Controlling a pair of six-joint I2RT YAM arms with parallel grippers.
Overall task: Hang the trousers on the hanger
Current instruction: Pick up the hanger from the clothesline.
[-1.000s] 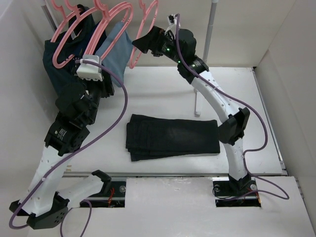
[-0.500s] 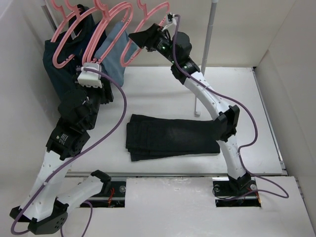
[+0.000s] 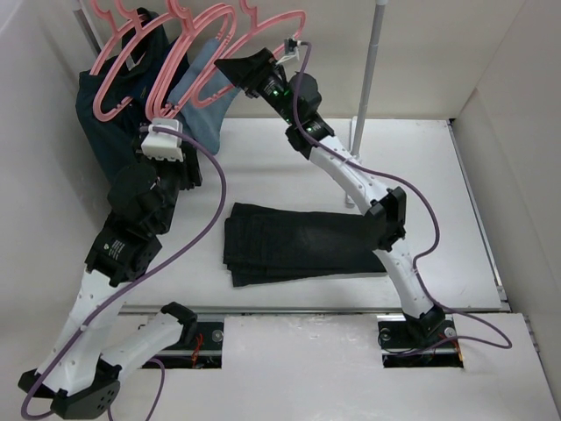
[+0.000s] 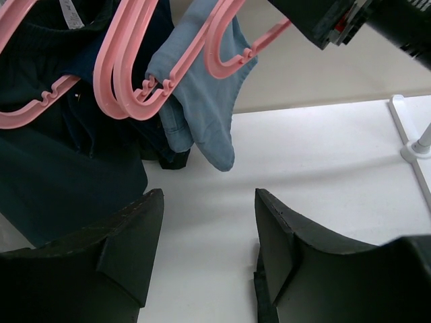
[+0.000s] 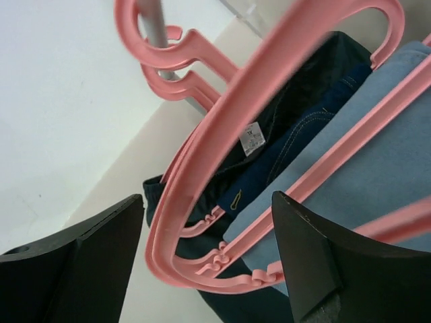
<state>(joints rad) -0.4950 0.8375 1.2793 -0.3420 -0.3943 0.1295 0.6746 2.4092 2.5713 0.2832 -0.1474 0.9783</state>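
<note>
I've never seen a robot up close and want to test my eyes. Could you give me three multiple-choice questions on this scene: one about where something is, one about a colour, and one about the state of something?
1. Where are the long black fabric trousers?
A. in a basket
B. folded flat on the white table
C. on the floor

2. What colour are the thin plastic clothes hangers?
A. pink
B. green
C. white

3. How do the left arm's jaws stand?
A. shut on a sock
B. shut on a cup
C. open, holding nothing

Answers:
1 B: the top view shows them lying folded mid-table.
2 A: every hanger hanging at the back left is pink.
3 C: the left wrist view shows bare table between the two parted fingers.
</note>
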